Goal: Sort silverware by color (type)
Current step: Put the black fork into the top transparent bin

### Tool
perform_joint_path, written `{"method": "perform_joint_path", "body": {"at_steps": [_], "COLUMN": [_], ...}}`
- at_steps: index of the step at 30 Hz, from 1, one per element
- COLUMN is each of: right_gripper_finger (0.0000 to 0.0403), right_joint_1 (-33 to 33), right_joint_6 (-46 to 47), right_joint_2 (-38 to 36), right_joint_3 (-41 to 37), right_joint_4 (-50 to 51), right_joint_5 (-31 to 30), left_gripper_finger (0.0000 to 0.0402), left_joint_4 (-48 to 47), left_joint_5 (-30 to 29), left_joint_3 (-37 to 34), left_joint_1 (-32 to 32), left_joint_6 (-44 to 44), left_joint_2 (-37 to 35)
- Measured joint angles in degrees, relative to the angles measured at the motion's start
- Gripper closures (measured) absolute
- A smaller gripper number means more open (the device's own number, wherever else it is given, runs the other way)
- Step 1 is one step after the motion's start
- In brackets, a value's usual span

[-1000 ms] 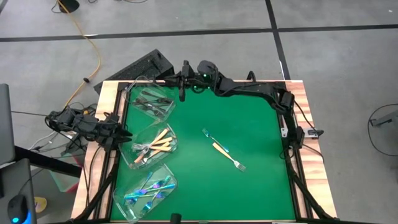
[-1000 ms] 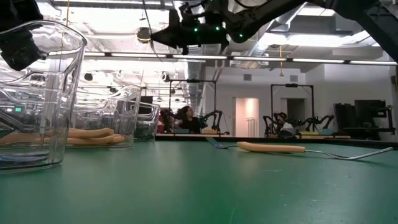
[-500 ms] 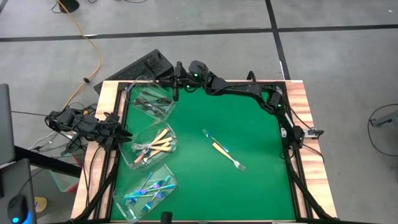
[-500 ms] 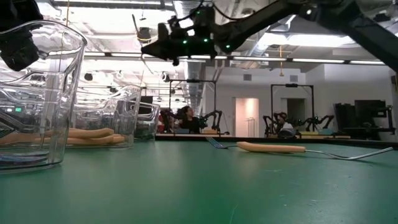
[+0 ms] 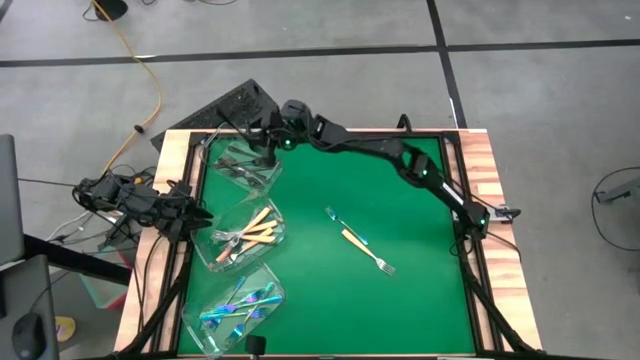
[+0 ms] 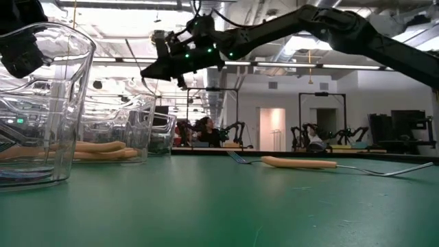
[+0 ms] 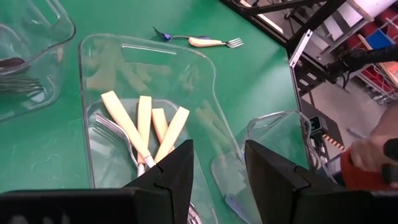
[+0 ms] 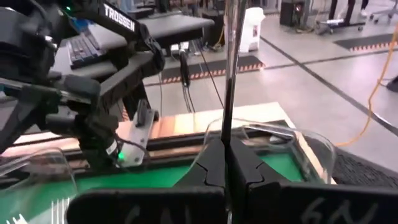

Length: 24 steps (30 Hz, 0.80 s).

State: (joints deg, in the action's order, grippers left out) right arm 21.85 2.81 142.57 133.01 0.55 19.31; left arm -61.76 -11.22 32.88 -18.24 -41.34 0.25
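Green felt lies bare around two loose forks [image 5: 358,241]; right gripper [image 5: 262,146], clamped on a slim dark fork, hangs over the 11 o'clock clear tub [image 5: 245,163] (left gripper [image 7: 214,165] open).

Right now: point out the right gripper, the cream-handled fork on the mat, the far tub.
right gripper [image 5: 262,150], high view, fingertips.
cream-handled fork [image 5: 353,240], high view, handle.
far tub [image 5: 222,135], high view, rim.

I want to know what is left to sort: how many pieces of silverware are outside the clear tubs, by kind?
Blue fork, on the green mat: 1
Cream-handled fork, on the mat against the blue one: 1
Dark metal utensil, upright in the shut right gripper: 1
Total: 3
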Motion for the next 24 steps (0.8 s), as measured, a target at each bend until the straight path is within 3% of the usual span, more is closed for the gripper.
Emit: {"method": "perform_joint_path", "body": {"at_steps": [11, 17, 24], "right_gripper_finger": [0.0392, 0.0392, 0.0392], "right_joint_1": [-0.63, -0.81, -1.34], "right_joint_6": [-4.32, 0.64, -3.46], "right_joint_2": [1.37, 4.93, 4.93], "right_joint_3": [0.12, -0.04, 0.00], "right_joint_4": [-1.86, -3.46, 2.80], "right_joint_5": [0.10, 2.57, 3.30], "left_gripper_finger": [0.0274, 0.0274, 0.0274], "left_joint_4": [-0.02, -0.02, -0.02], "left_joint_5": [-0.76, -1.70, -1.96], "left_joint_3": [0.00, 0.00, 0.00], "left_joint_1": [0.00, 0.00, 0.01], "left_joint_6": [-0.40, -0.92, -1.29], "left_joint_2": [0.00, 0.00, 0.00]}}
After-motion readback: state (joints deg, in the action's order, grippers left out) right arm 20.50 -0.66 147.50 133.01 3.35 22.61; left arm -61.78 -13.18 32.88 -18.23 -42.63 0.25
